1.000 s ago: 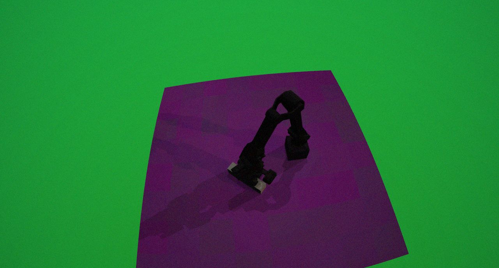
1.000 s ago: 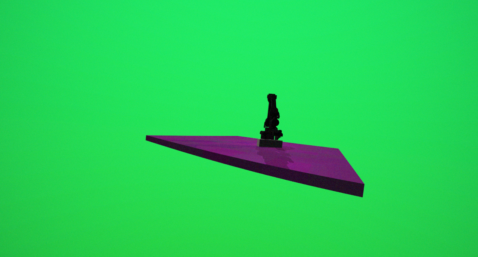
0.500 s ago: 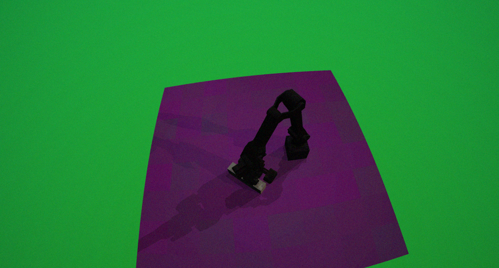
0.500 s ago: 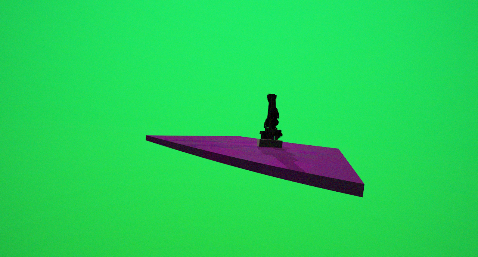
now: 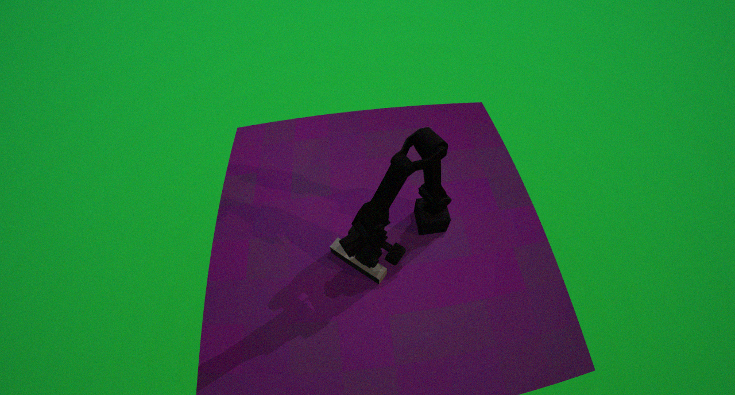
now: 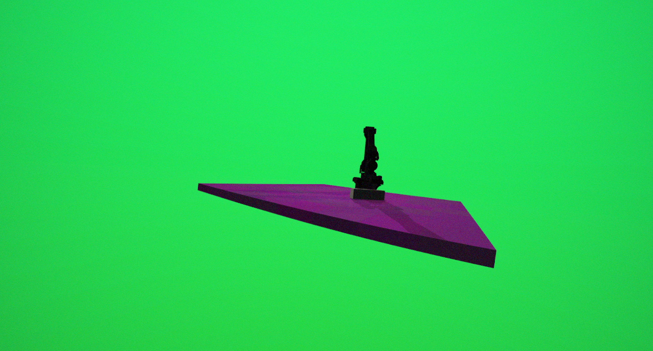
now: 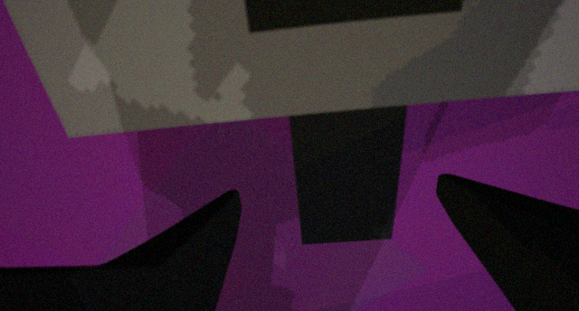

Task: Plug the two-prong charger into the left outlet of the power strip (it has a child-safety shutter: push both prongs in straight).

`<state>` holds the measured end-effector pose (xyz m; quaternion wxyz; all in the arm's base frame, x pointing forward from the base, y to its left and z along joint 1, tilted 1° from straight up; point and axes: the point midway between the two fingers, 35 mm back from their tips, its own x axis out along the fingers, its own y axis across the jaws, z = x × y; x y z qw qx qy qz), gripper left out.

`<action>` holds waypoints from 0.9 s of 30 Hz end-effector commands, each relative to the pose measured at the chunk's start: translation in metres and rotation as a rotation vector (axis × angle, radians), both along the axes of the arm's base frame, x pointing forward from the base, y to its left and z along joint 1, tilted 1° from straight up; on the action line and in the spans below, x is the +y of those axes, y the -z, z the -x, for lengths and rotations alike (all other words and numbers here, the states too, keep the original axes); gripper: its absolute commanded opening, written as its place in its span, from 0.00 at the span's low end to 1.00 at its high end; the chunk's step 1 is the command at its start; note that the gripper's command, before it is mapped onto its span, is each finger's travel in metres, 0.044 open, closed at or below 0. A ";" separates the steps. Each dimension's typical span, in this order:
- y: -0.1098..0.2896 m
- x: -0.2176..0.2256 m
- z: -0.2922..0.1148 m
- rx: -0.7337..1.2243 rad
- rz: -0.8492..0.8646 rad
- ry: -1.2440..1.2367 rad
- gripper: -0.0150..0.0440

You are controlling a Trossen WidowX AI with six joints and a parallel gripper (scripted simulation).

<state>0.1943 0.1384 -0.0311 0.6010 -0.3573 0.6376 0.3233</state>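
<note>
The pale power strip [image 5: 382, 272] [image 6: 366, 194] [image 7: 158, 87] lies on the table and shows one dark rectangular recess in the wrist view. A dark block [image 7: 350, 175], which looks like the charger, reaches down from the strip's near edge in that view. Its upper end is out of sight at that edge. Its prongs do not show, and I cannot tell whether they are in an outlet. My gripper [image 5: 362, 254] [image 6: 368, 184] [image 7: 336, 192] is open, its fingers apart on either side of the block with a gap on each side. The top and exterior views are too dark and small to show the charger.
The purple patchwork table [image 5: 436, 310] [image 6: 292, 202] carries the strip and the arm's black base [image 5: 432, 217]. The arm's long shadow falls across the table. Its edges drop off to a green surround.
</note>
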 end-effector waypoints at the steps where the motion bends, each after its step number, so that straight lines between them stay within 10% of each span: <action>1: -0.002 -0.003 0.001 -0.006 -0.009 -0.005 1.00; 27: 0.000 -0.031 0.019 -0.006 -0.010 -0.005 1.00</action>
